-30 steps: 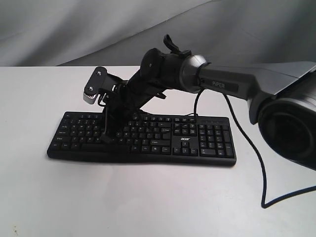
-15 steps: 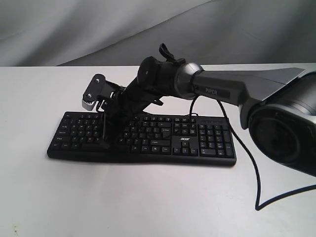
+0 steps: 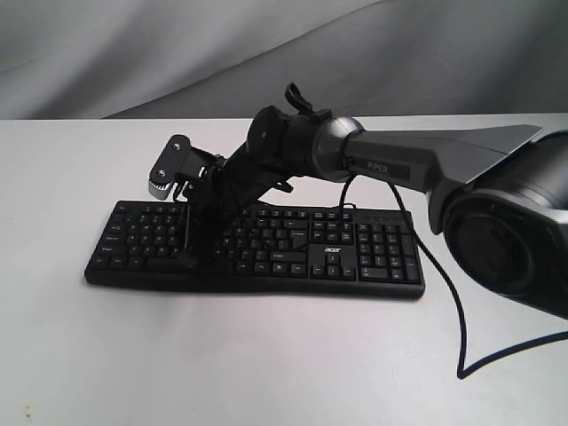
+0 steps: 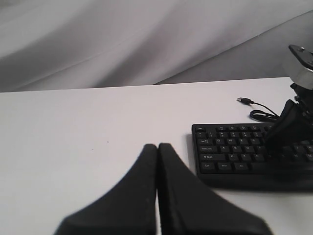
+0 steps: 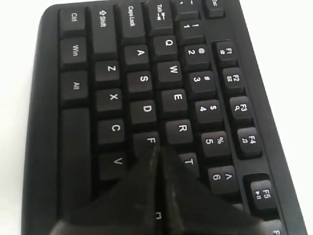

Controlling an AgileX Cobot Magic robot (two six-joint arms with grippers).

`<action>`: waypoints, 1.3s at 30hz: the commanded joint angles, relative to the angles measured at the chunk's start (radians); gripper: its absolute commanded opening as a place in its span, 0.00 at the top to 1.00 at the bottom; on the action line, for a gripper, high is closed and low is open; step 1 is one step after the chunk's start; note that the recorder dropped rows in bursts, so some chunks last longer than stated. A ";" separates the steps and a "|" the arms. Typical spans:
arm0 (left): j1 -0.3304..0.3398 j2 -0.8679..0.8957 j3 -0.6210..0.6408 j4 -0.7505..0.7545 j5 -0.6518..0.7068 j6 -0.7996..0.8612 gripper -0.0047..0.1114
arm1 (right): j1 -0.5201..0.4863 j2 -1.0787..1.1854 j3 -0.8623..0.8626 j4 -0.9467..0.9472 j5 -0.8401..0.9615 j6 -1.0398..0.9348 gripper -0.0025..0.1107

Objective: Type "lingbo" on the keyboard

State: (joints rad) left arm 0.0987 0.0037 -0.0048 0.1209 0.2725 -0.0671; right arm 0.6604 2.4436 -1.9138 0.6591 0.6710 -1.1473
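The black keyboard (image 3: 373,253) with its white acer logo (image 3: 330,251) lies across the white table (image 3: 266,355). My right gripper (image 3: 189,257) reaches across from the right and points down on the keyboard's left half. In the right wrist view the right gripper (image 5: 157,149) is shut and empty, its tips at the edge of the F key (image 5: 150,140), hiding the key beside it. My left gripper (image 4: 157,146) is shut and empty over bare table, off the end of the keyboard (image 4: 234,152). It does not show in the exterior view.
The keyboard's thin USB cable (image 4: 259,110) curls behind its far edge. A black cable (image 3: 461,328) hangs from the right arm (image 3: 417,160) and loops over the table at the right. Grey cloth (image 3: 133,53) covers the background.
The right arm's gripper tip has come down a little lower over the keyboard's left half. The keyboard has not moved.
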 commanded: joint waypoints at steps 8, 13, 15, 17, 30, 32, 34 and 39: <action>0.001 -0.004 0.005 -0.004 -0.007 -0.002 0.96 | 0.006 -0.042 -0.008 -0.027 0.073 0.011 0.98; 0.001 -0.004 0.005 -0.004 -0.007 -0.002 0.96 | 0.008 -0.043 -0.008 -0.032 0.113 0.017 0.98; 0.001 -0.004 0.005 -0.004 -0.007 -0.002 0.96 | 0.008 -0.043 -0.005 -0.036 0.121 0.019 0.98; 0.001 -0.004 0.005 -0.004 -0.007 -0.002 0.96 | 0.008 -0.043 0.012 -0.041 0.117 0.019 0.98; 0.001 -0.004 0.005 -0.004 -0.007 -0.002 0.96 | 0.010 -0.028 0.015 -0.065 0.098 0.023 0.98; 0.001 -0.004 0.005 -0.004 -0.007 -0.002 0.96 | 0.010 -0.028 0.015 -0.066 0.098 0.023 0.98; 0.001 -0.004 0.005 -0.004 -0.007 -0.002 0.96 | 0.010 -0.028 0.015 -0.066 0.098 0.023 0.98; 0.001 -0.004 0.005 -0.004 -0.007 -0.002 0.96 | 0.010 -0.011 0.016 -0.065 0.091 0.025 0.98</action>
State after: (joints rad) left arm 0.0987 0.0037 -0.0048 0.1209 0.2725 -0.0671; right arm 0.6682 2.4195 -1.9032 0.5927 0.7750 -1.1260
